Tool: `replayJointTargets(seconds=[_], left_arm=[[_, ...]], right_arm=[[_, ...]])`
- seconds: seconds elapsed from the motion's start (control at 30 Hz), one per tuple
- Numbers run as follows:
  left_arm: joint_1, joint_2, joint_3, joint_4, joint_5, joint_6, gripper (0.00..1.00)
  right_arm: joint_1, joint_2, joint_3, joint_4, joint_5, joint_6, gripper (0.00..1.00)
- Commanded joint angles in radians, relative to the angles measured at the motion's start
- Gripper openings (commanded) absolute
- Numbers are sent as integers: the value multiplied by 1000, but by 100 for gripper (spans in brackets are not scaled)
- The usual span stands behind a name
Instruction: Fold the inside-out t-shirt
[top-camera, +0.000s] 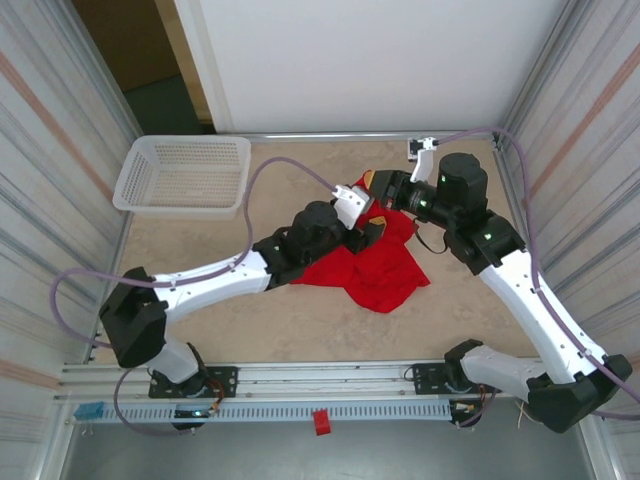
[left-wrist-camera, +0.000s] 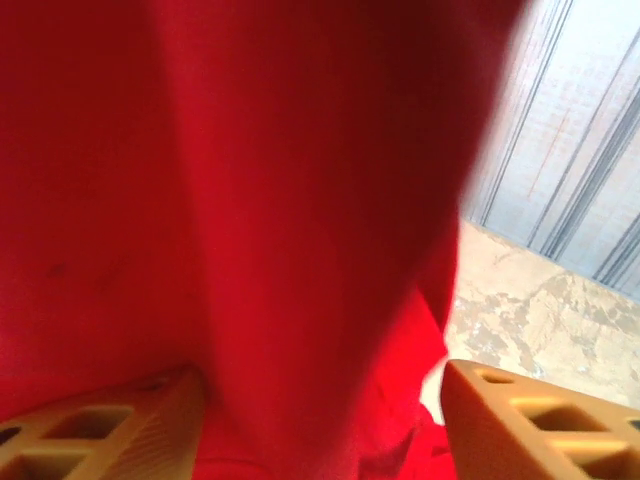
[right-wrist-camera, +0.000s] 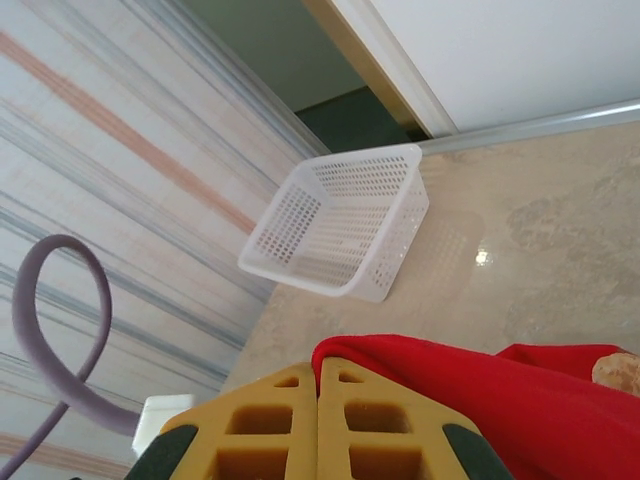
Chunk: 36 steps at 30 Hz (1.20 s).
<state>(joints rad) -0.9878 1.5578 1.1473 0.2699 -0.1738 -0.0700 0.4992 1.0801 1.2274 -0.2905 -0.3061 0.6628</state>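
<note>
The inside-out t-shirt (top-camera: 375, 270) is a bright red crumpled heap on the table, right of centre, with its far part lifted. My right gripper (top-camera: 368, 185) reaches in from the right at the shirt's far edge. In the right wrist view this gripper (right-wrist-camera: 318, 365) is shut on a fold of the red cloth (right-wrist-camera: 480, 390), which drapes off to the right. My left gripper (top-camera: 372, 228) is at the shirt's upper left part. In the left wrist view its fingers (left-wrist-camera: 100, 430) stand well apart, so the gripper (left-wrist-camera: 320, 385) is open, and the hanging red cloth (left-wrist-camera: 250, 200) lies between and in front of them.
A white mesh basket (top-camera: 180, 205) stands empty at the far left corner, also seen in the right wrist view (right-wrist-camera: 340, 220). Striped walls close in both sides. Bare beige tabletop (top-camera: 250, 310) lies in front of the shirt. A metal rail (top-camera: 330, 375) runs along the near edge.
</note>
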Motion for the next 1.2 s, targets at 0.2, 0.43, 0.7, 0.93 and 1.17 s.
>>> replayJointTargets(seconds=[0.2, 0.43, 0.7, 0.93, 1.17], left_arm=[[204, -67, -9, 93, 488, -140, 0], [323, -93, -5, 94, 940, -293, 0], [364, -88, -26, 221, 1055, -436, 0], [369, -84, -12, 209, 1058, -435, 0], [368, -90, -7, 211, 1057, -438, 0]], right_arm=[[-112, 34, 7, 24, 17, 40, 0], [-257, 154, 11, 84, -116, 81, 49], [-191, -51, -137, 50, -98, 62, 49], [-40, -86, -195, 50, -35, 60, 51], [-2, -53, -206, 91, -12, 75, 50]])
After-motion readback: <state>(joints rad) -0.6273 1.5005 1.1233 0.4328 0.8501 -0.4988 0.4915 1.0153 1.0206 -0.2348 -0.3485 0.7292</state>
